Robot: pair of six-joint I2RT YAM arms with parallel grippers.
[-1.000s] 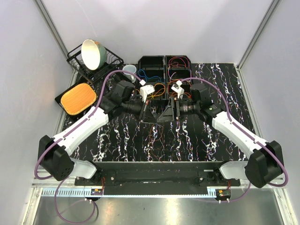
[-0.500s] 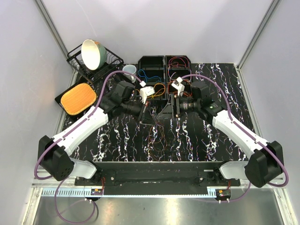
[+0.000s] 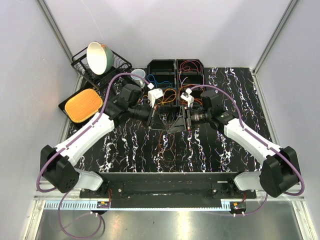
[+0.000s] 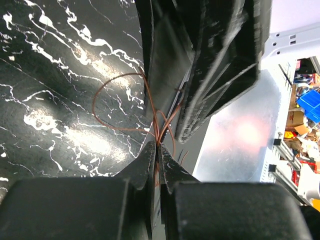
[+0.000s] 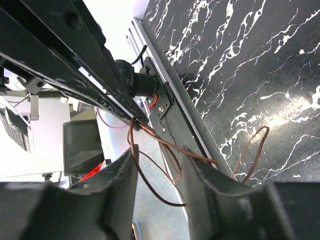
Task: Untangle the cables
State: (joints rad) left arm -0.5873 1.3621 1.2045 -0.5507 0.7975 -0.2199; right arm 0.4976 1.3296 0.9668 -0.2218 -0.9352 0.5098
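Observation:
The cables are thin brown, orange and red wires. In the left wrist view my left gripper [image 4: 158, 150] is shut on a bunch of brown cables [image 4: 120, 100] that loop out over the black marbled table. My right gripper [image 5: 162, 152] is open, and loops of the same cables [image 5: 160, 185] pass between its fingers [image 5: 125, 170], one strand lying against the right finger. From above, the left gripper [image 3: 162, 125] and the right gripper [image 3: 175, 125] nearly meet at mid-table, and the tangled cables [image 3: 167, 144] trail below them.
Black bins [image 3: 161, 65] at the back hold more blue, red and orange wires [image 3: 190, 66]. A dish rack [image 3: 82, 67] with a bowl [image 3: 98, 56], a cup [image 3: 138, 75] and an orange-filled tray [image 3: 83, 104] stand at the back left.
My right gripper has stayed close to the left gripper. The left gripper has kept its hold and barely moved.

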